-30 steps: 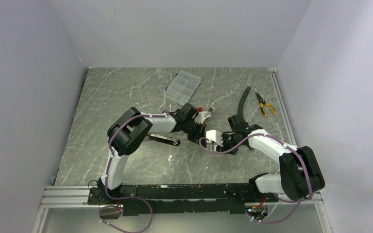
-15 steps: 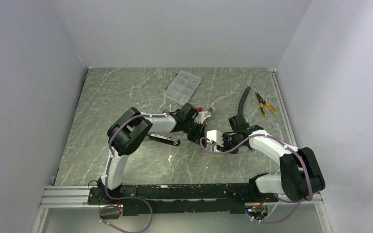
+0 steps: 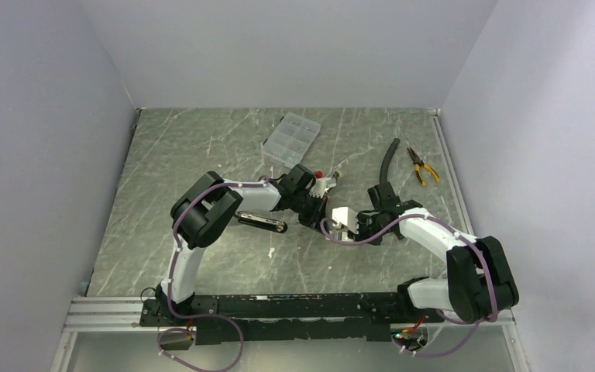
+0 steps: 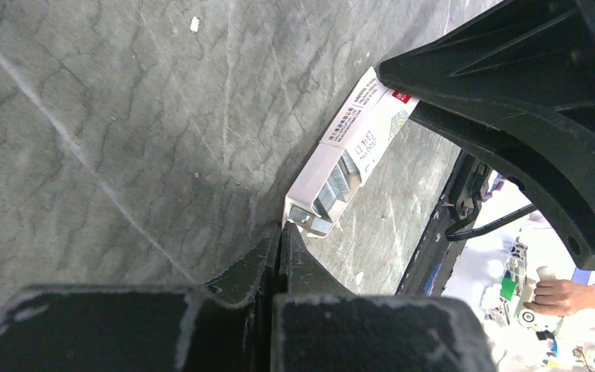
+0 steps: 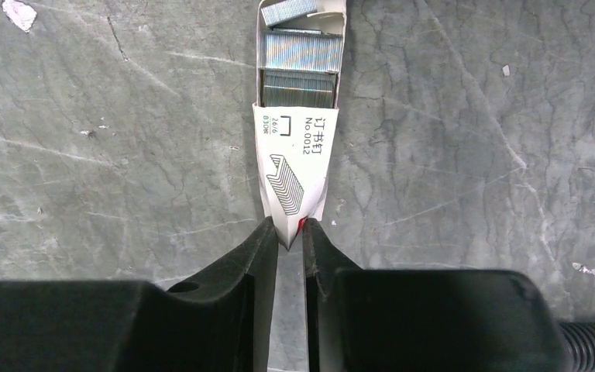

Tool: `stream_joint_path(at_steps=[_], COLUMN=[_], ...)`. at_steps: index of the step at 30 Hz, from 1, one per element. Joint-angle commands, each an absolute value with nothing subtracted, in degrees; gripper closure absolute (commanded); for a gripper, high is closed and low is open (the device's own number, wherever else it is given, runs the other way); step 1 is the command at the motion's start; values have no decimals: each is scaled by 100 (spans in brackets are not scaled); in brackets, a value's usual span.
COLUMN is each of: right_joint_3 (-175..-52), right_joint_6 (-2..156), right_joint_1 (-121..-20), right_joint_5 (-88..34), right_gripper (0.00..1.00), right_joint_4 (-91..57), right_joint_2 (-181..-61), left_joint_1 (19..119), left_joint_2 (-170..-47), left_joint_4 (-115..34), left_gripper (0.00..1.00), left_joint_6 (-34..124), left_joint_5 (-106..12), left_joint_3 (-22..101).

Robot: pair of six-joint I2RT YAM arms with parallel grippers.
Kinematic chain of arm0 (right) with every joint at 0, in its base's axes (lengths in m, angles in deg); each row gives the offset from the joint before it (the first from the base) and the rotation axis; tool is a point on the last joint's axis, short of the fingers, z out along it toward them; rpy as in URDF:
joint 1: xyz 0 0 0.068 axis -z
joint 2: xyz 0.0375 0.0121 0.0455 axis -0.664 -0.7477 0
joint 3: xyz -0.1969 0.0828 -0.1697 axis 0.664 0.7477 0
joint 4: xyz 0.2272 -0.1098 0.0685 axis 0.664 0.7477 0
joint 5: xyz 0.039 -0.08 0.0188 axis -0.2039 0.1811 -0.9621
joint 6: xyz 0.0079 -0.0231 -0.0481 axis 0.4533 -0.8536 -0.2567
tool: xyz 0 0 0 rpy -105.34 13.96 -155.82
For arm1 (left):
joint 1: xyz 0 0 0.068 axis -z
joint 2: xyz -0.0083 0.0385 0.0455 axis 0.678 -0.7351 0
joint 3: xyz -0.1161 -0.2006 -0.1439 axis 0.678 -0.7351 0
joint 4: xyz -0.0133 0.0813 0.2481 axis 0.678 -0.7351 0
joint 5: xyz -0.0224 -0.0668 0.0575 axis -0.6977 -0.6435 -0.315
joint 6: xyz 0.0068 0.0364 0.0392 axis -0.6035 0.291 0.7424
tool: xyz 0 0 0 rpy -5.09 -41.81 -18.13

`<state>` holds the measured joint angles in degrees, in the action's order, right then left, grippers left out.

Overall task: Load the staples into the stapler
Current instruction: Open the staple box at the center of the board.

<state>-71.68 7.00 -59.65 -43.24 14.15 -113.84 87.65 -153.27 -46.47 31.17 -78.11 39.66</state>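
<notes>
The right gripper (image 5: 290, 236) was wider a moment ago. Now it has squeezed shut on the near end of the white box (image 5: 294, 167) and pinches it flat. The box lies on the worktop (image 5: 449, 155) between the two arms. Its tray (image 5: 262, 70) sticks out the far end, with the staples (image 5: 300, 66) showing inside. The left gripper (image 4: 279, 240) is closed, its tip right at the tray's end. I think the staples can soon be picked out.
</notes>
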Motion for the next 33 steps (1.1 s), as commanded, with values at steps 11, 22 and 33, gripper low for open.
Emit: stream_joint_path(at_steps=[11, 22, 33], right_joint_3=[-6842, -7060, -7459], right_joint_6=[516, 958, 1603], right_joint_1=[-5857, -5839, -5990], right_joint_5=[-3777, -4563, -4807], right_gripper=[89, 9, 13], right_joint_4=[1790, 1977, 1195], right_joint_2=[-11401, -10673, -11478], left_joint_1=[8649, 8654, 8652], left_joint_2=[-15230, -15281, -15326], left_joint_4=[-5022, -4960, -4952], left_gripper=[97, 97, 97], left_joint_6=[3307, 3109, 3083], left_joint_5=[-7308, -7373, -7395], left_joint_3=[3769, 3831, 3830])
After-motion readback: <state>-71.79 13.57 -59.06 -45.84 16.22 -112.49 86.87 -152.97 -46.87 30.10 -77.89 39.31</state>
